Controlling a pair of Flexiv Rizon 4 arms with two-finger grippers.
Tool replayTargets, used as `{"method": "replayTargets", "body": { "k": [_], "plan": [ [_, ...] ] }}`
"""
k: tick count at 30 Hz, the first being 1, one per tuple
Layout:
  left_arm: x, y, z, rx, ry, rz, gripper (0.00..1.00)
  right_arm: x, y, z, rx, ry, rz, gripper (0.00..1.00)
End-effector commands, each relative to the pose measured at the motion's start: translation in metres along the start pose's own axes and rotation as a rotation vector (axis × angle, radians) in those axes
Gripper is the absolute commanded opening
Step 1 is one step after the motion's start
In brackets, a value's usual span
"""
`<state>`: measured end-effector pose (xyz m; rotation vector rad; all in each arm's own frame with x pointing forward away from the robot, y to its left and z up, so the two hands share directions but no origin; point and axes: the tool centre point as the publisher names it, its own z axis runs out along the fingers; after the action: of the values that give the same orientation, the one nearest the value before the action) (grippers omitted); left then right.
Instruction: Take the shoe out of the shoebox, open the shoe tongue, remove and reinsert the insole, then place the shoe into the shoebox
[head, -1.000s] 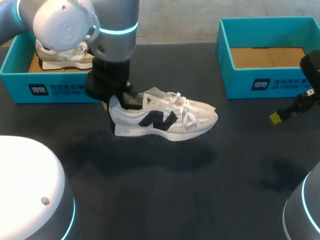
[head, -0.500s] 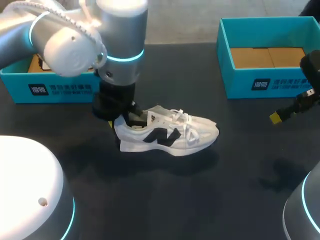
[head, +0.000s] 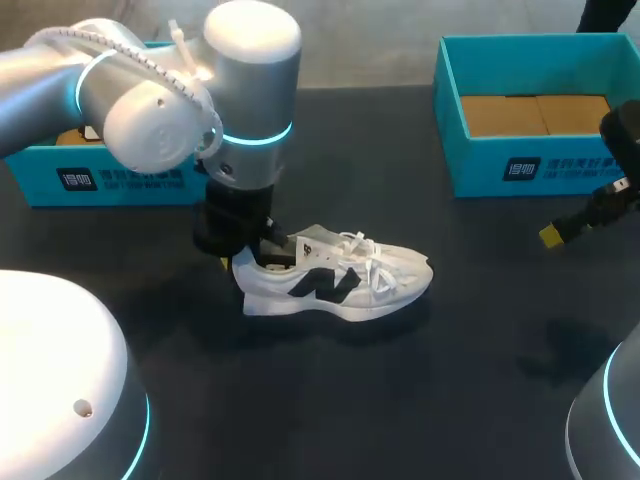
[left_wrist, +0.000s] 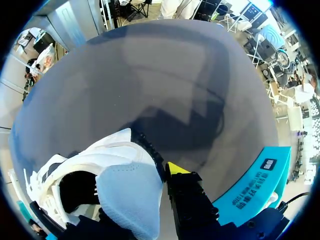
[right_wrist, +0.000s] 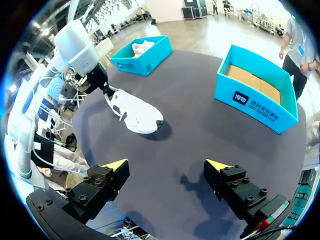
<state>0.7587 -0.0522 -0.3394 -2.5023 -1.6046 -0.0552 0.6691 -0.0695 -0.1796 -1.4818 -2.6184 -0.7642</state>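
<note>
Left end effector pinches shoe (by heel).

A white sneaker with a dark side logo and white laces is held sole down, just above the table's middle. Its toe points right and its heel left. A teal shoebox stands open at the far right and shows a brown cardboard floor. A second teal shoebox stands at the far left with another pale shoe inside.
</note>
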Motion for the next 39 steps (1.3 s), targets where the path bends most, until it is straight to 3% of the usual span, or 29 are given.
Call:
{"method": "replayTargets", "body": {
  "k": [1,13,14,16,28,39],
  "plan": [
    [-0.003,0.006,0.011,0.004,-0.002,-0.001,0.00,0.000,0.000,0.001,0.000,-0.001,0.001,1.00],
    [-0.004,0.007,0.013,0.003,-0.005,-0.004,0.00,0.000,0.000,0.001,0.000,-0.001,0.001,1.00],
    [-0.008,0.016,0.037,0.006,-0.005,-0.012,0.00,0.000,0.000,0.001,0.000,-0.001,0.001,1.00],
    [-0.008,0.017,0.040,0.010,-0.006,-0.011,0.00,0.000,0.000,0.001,0.000,-0.001,0.001,1.00],
    [-0.005,0.018,0.038,0.001,-0.009,-0.011,0.00,0.000,0.000,0.001,0.000,-0.001,0.001,1.00],
    [-0.007,0.021,0.052,0.005,-0.011,0.007,0.00,0.000,0.000,0.001,0.000,-0.001,0.001,1.00]
  ]
}}
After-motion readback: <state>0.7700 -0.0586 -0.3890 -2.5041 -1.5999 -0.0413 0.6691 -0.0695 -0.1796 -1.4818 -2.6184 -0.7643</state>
